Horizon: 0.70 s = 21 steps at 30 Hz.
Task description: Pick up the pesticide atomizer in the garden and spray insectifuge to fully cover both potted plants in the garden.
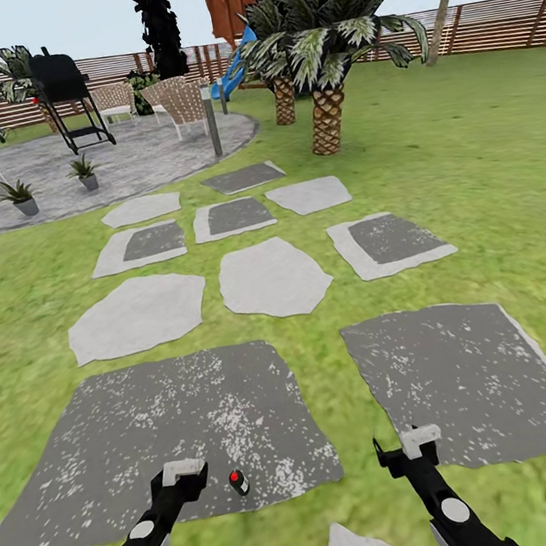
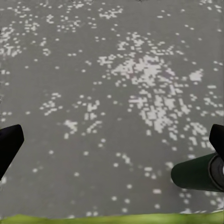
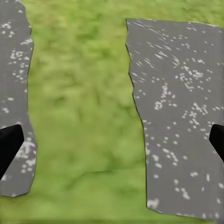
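In the head view, the pesticide atomizer [image 1: 240,483] is seen standing upright on the large dark paving slab [image 1: 157,430], near that slab's near edge and toward its right corner, its black head with a red spot turned upward. The left gripper [image 1: 184,472] is held just beside it, over the same edge; the right gripper [image 1: 418,442] is held over the near left corner of a second dark slab [image 1: 472,374], well apart from the bottle. How far either pincer is spread cannot be told here. Two potted plants [image 1: 18,195] [image 1: 84,171] are counted on the round patio [image 1: 142,157], near its front edge and far from the robot. Two palms [image 1: 327,116], one black grill [image 1: 67,98] and eight stepping stones beyond the two big slabs are counted.

In the left wrist view, both fingertips [image 2: 8,147] are seen at opposite sides, spread wide with nothing between them. The dark green body of the bottle [image 2: 196,172] stands on the slab beside one fingertip, outside the gap, near the slab's grassy edge.

In the right wrist view, the fingertips [image 3: 9,144] are likewise wide apart and empty, above a grass strip [image 3: 84,112] between the two slabs.

A likely failure is judged to be a closure beside the bottle, since it is offset from the gap; being slim and standing upright, it could be knocked over and rolled off the slab edge onto the grass.
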### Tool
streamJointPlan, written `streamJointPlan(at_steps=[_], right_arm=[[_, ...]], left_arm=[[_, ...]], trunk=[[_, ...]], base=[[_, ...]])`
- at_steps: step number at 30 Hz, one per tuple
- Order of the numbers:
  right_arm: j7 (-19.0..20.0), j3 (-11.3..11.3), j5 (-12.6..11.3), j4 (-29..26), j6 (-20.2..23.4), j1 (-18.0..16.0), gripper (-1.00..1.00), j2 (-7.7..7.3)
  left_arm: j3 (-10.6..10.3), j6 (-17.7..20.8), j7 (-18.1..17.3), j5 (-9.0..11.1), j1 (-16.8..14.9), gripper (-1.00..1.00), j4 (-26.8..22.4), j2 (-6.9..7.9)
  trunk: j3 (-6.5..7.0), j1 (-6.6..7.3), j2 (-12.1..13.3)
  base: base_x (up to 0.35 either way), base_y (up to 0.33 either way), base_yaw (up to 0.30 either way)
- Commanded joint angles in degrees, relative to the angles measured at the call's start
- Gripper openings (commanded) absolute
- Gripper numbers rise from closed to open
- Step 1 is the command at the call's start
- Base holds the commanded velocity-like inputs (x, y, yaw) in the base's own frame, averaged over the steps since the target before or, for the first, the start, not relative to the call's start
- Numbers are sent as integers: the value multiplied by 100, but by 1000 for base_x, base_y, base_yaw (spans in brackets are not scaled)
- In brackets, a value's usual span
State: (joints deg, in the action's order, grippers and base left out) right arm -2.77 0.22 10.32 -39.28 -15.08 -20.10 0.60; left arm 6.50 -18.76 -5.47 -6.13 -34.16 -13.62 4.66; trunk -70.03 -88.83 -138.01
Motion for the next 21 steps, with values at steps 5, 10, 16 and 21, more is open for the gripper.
streamJointPlan(at_steps=[5,10,16,21], right_arm=[[-28,4,49,2,-7,-2,100,-3],[-30,4,49,7,-11,-2,100,0],[-30,4,50,8,-10,-2,100,1],[-30,4,49,8,-9,-2,100,1]], left_arm=[[45,-30,-25,-63,-3,100,3,-7],[48,-31,-25,-64,-3,100,-5,-3],[51,-31,-25,-57,-3,100,-1,-1],[53,-31,-15,-58,-3,100,-5,0]], trunk=[[-4,1,-1],[-4,1,-1],[-4,1,-1],[-4,1,-1]], base=[[0,-137,0],[0,-249,0],[0,-266,0],[20,-259,0]])
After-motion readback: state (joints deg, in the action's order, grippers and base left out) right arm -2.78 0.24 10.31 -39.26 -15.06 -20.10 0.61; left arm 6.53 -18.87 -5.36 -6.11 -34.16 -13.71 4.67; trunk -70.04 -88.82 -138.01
